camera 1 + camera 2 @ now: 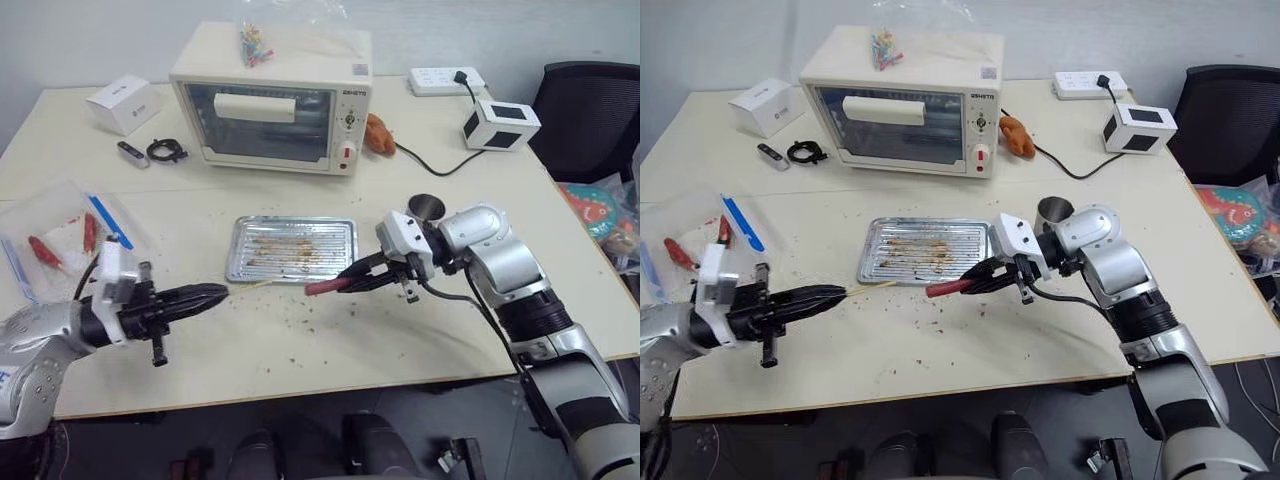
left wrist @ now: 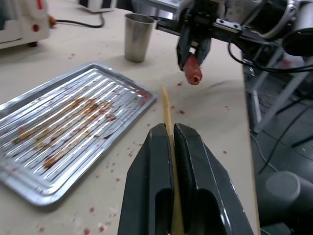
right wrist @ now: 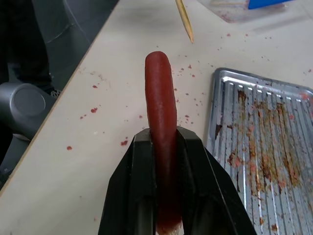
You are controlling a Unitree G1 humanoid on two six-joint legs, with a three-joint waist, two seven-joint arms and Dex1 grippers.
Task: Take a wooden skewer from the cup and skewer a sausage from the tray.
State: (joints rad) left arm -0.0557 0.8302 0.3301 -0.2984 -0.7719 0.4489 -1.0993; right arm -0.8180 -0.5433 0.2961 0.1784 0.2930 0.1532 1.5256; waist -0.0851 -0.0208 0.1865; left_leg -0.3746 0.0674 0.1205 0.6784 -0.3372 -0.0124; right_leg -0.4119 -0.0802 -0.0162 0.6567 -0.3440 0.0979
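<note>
A: What is the left gripper (image 1: 222,292) doing?

B: It is clamping the wooden skewer (image 2: 167,122) between its two black fingers (image 2: 146,191), pressed tight on the stick. It is hanging just in front of the tray (image 1: 250,268), off the tray's left front corner, and the skewer's pale tip is sticking out past the fingertips, level over the table (image 1: 300,340).

A: And the right gripper (image 1: 348,280)?

B: It is pinching the sausage (image 3: 161,127), with both fingers (image 3: 134,186) squeezed against its sides. The red end is jutting out toward the skewer tip, and the two are apart, with a gap between them. This gripper is hovering in front of the tray's right front corner.

A: Is anything lying on the tray?

B: Brown crumbs and grease are streaking its ribbed base. Red specks are dotting the table in front of it.

A: Where is the cup (image 1: 428,208) sitting?

B: It is standing upright just to the right of the tray, behind the right gripper's wrist.

A: What is sitting farther back?

B: A cream toaster oven (image 1: 270,100) is standing behind the tray. A clear plastic container (image 1: 55,235) with red sausages is lying well to the tray's left, and a white-and-black cube (image 1: 500,124) is resting behind and to the right.
</note>
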